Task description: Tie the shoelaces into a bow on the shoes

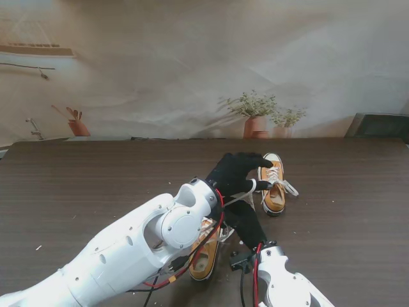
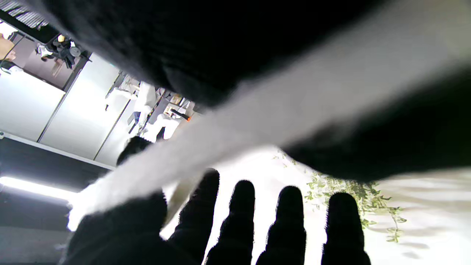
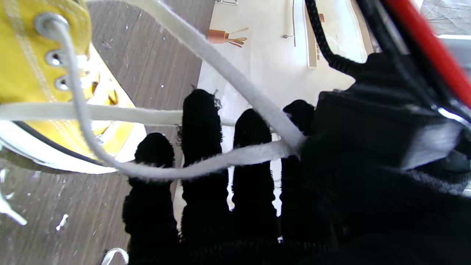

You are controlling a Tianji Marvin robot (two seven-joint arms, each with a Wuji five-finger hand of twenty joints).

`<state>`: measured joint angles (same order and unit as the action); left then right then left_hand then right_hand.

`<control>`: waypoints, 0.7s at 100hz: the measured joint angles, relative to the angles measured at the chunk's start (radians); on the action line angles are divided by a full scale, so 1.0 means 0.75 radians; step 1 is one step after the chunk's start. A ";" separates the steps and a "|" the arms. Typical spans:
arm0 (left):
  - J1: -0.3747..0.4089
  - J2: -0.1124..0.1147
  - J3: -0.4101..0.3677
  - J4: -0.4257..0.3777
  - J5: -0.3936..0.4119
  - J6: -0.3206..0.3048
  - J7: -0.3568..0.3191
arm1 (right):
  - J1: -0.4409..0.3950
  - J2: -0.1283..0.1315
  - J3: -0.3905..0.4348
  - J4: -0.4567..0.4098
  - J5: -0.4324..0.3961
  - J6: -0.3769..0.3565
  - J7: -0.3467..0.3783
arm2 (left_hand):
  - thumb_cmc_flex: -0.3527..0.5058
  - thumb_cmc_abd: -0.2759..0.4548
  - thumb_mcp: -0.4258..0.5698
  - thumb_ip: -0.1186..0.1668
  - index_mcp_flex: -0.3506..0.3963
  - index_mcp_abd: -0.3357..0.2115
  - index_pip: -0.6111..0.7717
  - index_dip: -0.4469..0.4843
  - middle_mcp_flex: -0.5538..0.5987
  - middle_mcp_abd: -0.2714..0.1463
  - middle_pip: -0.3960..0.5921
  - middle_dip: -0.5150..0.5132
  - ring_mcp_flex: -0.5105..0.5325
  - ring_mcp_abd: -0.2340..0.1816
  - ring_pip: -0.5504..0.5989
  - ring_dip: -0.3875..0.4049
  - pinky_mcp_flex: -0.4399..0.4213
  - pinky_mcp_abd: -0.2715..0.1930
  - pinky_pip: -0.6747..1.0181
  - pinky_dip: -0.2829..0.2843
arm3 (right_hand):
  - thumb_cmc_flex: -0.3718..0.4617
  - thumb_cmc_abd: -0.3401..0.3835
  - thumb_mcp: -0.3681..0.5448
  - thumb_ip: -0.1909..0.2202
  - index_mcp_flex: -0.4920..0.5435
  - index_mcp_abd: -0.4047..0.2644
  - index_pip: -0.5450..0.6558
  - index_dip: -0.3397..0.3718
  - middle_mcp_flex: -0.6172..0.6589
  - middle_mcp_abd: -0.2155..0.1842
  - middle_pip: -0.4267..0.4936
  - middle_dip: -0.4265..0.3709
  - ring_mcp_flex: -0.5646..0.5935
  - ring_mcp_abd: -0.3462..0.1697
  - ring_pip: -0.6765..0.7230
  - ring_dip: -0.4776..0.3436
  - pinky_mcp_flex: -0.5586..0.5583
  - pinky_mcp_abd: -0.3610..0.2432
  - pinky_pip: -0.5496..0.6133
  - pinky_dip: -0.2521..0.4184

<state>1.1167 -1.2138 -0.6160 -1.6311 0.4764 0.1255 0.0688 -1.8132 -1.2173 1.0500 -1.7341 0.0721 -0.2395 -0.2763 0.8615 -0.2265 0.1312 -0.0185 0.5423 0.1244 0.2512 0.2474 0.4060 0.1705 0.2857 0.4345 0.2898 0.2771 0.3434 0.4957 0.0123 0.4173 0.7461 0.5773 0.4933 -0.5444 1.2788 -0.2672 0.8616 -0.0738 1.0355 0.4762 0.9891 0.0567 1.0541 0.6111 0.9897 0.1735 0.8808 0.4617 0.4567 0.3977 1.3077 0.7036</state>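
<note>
Two mustard-yellow sneakers lie on the dark wood table point(image 1: 96, 185). The far shoe point(image 1: 275, 192) has white laces point(image 1: 287, 187) tied in a bow. My left forearm half covers the near shoe point(image 1: 204, 259). My black-gloved left hand point(image 1: 239, 171) reaches over the far shoe's opening, and a lace strand point(image 1: 238, 198) runs from it back toward me. In the left wrist view this lace point(image 2: 220, 140) passes between thumb and index finger point(image 2: 197, 213). My right hand point(image 1: 246, 220) lies just nearer to me. Lace strands point(image 3: 206, 165) from a shoe eyelet point(image 3: 46, 23) cross its straight fingers point(image 3: 200, 147) and meet at the thumb side, seemingly pinched.
Potted plants point(image 1: 255, 115) and a copper pot point(image 1: 78, 126) stand against the backdrop beyond the table's far edge. A dark box point(image 1: 380, 125) sits at the far right. Red and black cables point(image 1: 211, 256) hang from my left arm over the near shoe.
</note>
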 measured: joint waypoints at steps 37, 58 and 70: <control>-0.043 0.011 0.000 0.027 0.099 -0.143 -0.096 | 0.000 -0.011 -0.001 -0.011 0.011 0.026 -0.004 | -0.021 -0.398 1.062 -0.020 0.030 0.000 0.031 0.000 -0.064 -0.001 -0.065 -0.068 -0.079 -0.053 -0.146 -0.029 0.026 -0.040 -0.466 0.078 | 0.072 0.055 -0.099 -0.032 -0.034 0.026 -0.048 0.018 -0.010 -0.001 0.002 0.000 0.000 0.000 -0.002 0.000 -0.005 -0.008 -0.015 0.000; -0.017 0.035 -0.089 0.018 0.068 -0.237 -0.196 | -0.009 -0.017 -0.008 -0.021 0.014 0.023 -0.012 | -0.003 -0.378 1.055 -0.048 -0.004 -0.033 0.025 -0.006 -0.143 -0.021 -0.109 -0.100 -0.131 -0.094 -0.208 -0.065 0.027 -0.047 -0.642 0.084 | 0.094 -0.102 -0.098 -0.014 -0.041 -0.006 -0.059 0.037 -0.011 -0.001 0.002 0.000 0.000 0.000 -0.003 0.000 -0.009 -0.008 -0.017 0.000; 0.016 0.072 -0.150 0.033 0.167 -0.279 -0.160 | -0.020 -0.017 -0.016 -0.030 0.018 0.009 -0.020 | -0.144 -0.010 0.072 -0.021 -0.195 -0.028 -0.132 -0.034 -0.296 -0.022 -0.193 -0.113 -0.187 -0.106 -0.241 -0.065 -0.014 -0.113 -0.702 0.156 | 0.092 -0.166 -0.122 -0.015 -0.039 -0.049 -0.034 0.038 -0.011 -0.001 0.002 0.000 0.000 0.000 -0.005 0.000 -0.011 -0.008 -0.018 0.000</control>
<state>1.1289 -1.1601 -0.7288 -1.6064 0.6019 -0.0836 -0.0516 -1.8280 -1.2299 1.0382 -1.7566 0.0853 -0.2327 -0.2913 0.7538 -0.2338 0.1855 -0.0345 0.3962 0.1035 0.1525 0.2217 0.1837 0.1537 0.1409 0.3494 0.1496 0.1975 0.1628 0.4471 0.0020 0.3325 0.2197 0.6944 0.5626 -0.6689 1.1871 -0.2788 0.8324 -0.1109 1.0100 0.5046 0.9807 0.0557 1.0552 0.6113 0.9894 0.1732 0.8771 0.4617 0.4481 0.3915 1.2945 0.7034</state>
